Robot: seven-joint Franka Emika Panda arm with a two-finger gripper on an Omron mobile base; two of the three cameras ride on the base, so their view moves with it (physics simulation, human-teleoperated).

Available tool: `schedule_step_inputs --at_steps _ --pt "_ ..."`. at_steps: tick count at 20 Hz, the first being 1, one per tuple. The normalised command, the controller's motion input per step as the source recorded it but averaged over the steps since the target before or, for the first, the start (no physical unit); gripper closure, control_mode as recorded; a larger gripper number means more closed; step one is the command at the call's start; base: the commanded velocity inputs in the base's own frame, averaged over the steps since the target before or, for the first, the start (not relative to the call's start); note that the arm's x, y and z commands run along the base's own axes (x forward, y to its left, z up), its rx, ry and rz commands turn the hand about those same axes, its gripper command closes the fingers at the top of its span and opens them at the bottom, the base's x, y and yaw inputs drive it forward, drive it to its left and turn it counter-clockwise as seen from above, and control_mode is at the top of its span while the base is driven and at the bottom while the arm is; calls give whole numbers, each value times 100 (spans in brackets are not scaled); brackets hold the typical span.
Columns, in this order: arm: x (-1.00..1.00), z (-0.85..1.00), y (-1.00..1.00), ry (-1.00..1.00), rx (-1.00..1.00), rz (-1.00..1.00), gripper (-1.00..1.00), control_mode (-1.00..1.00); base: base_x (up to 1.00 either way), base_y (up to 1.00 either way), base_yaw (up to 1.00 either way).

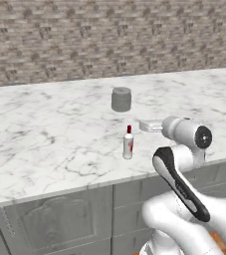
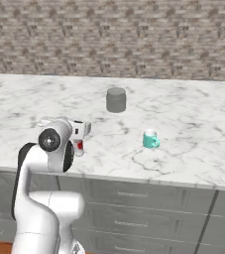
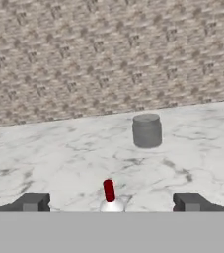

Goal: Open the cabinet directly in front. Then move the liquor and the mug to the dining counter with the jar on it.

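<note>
The small clear-white liquor bottle with red cap stands upright on the white marble tabletop, between the spread fingers of the open claw. The dull-grey jar sits at 1 o'clock beyond it, and the teal mug is already placed. I think the claw should withdraw straight back, touching nothing.

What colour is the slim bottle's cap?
Red cap on the slim clear-white bottle; clearest in the left base view.

No readable text, labels, brands or numbers anywhere.
</note>
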Motion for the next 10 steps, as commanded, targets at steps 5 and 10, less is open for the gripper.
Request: schedule_step_inputs --at_steps 5,10 --pt "-100 -22 -56 2 0 0 -100 -100 0 0 0" --pt "-100 -52 -33 13 -3 0 -100 -100 0 0 0"
